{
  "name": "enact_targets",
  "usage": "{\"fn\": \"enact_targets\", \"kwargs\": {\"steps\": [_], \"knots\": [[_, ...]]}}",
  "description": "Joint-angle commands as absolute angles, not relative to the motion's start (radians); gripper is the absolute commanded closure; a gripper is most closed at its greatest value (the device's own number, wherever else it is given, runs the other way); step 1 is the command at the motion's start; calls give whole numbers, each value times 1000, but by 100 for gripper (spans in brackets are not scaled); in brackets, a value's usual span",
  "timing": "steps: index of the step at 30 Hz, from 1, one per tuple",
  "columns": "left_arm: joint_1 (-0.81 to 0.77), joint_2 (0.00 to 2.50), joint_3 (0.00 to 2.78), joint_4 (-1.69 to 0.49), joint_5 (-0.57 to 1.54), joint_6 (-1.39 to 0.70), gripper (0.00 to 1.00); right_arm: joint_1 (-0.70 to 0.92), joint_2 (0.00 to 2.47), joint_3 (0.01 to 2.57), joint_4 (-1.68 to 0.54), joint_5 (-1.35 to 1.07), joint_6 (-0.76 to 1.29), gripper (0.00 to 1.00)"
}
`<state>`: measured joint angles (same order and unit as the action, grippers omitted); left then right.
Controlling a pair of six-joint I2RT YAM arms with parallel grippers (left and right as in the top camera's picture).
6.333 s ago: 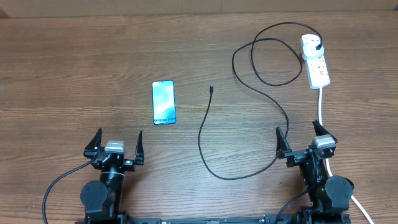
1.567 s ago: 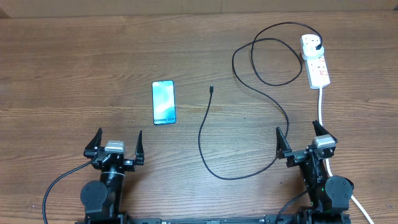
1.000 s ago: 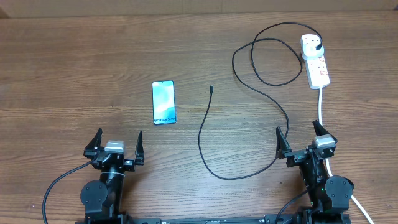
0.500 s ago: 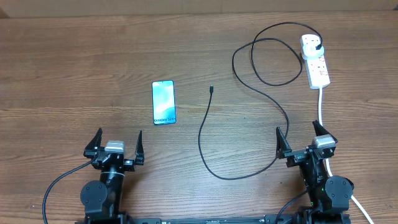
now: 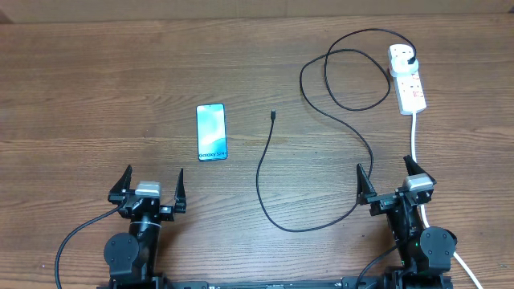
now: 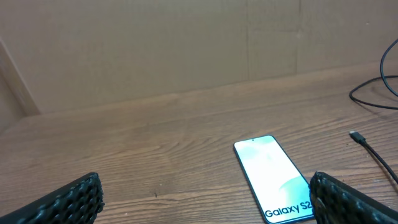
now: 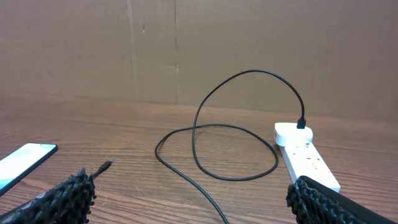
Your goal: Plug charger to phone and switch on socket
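The left gripper [image 5: 154, 172] and right gripper [image 5: 384, 164] sit wide open and empty. The phone [image 5: 211, 132] lies screen-up, its near end cut off in the left wrist view. The charger [image 5: 259, 172] connector tip [image 5: 273, 115] lies beside the phone, apart from it. Its plug [image 5: 411, 58] sits in the socket [image 5: 407, 84]; whether that is switched on cannot be read.

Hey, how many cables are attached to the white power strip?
2. The black charger cable is plugged into the power strip at its far end and loops across the table; the white lead leaves its near end, running toward the right gripper. None seems hidden.
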<state>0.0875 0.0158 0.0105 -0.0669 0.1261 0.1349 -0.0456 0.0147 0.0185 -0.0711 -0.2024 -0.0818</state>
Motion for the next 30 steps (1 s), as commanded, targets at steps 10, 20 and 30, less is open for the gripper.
{"fn": "enact_targets", "kwargs": {"steps": [10,20,30], "knots": [[93,5,5,-67,121,63,0,-46,4,8,-64,-203,-76,0],[93,5,5,-67,123,-35,0,-46,4,8,-52,-203,-76,0],[93,7,40,-101,123,-75,0,-46,4,8,-46,-203,-76,0]]}}
